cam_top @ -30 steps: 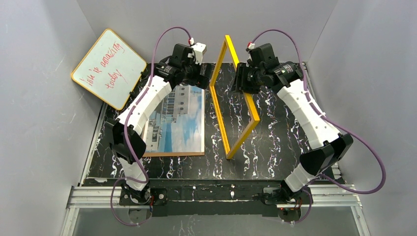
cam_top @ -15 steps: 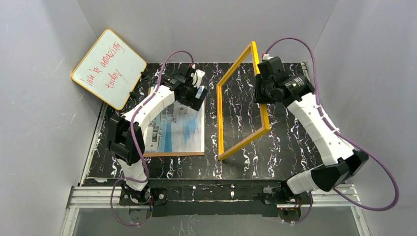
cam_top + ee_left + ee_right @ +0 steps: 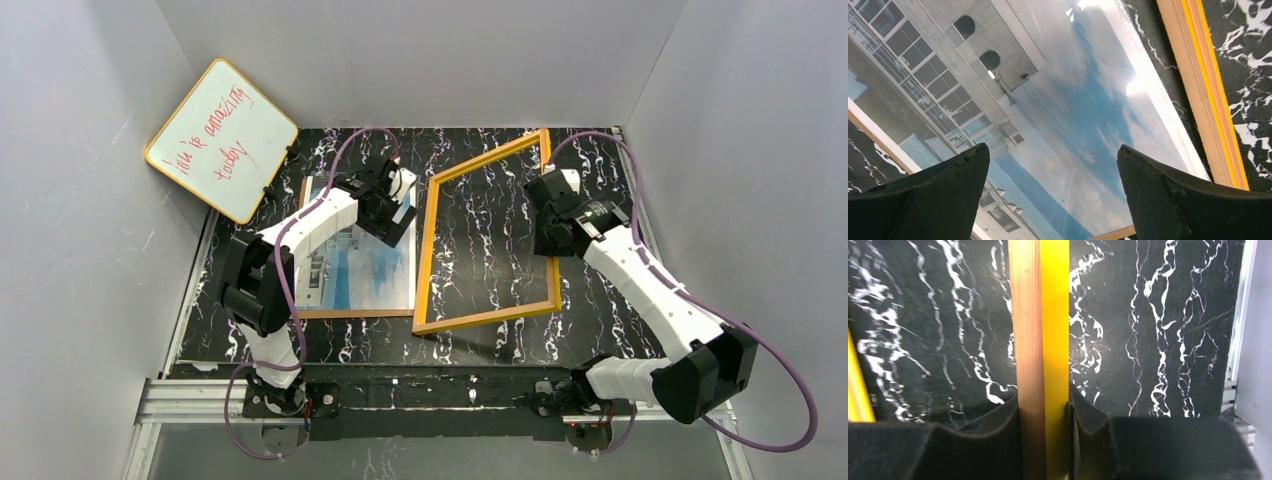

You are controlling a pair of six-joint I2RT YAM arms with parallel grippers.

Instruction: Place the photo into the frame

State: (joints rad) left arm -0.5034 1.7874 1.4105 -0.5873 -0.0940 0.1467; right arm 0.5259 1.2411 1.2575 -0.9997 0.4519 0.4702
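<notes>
The photo (image 3: 355,275) of a white building under blue sky lies face up on a brown backing board at the table's left. My left gripper (image 3: 391,214) hovers over its far right part, open and empty. In the left wrist view the photo (image 3: 1058,95) fills the space between the spread fingers (image 3: 928,190) of the gripper (image 3: 1053,167). The yellow frame (image 3: 489,316) lies low and tilted in the middle, its left rail (image 3: 1204,85) beside the photo's right edge. My right gripper (image 3: 548,228) is shut on the frame's right rail (image 3: 1040,315), with the gripper (image 3: 1044,415) clamping it.
A yellow-rimmed whiteboard (image 3: 222,140) with red handwriting leans against the left wall at the back. The black marbled table (image 3: 590,180) is walled in by grey panels. A metal rail (image 3: 440,392) runs along the near edge by the arm bases.
My right gripper has swung the frame from standing on edge down to a low tilt and moved nearer. My left gripper has dropped closer to the photo.
</notes>
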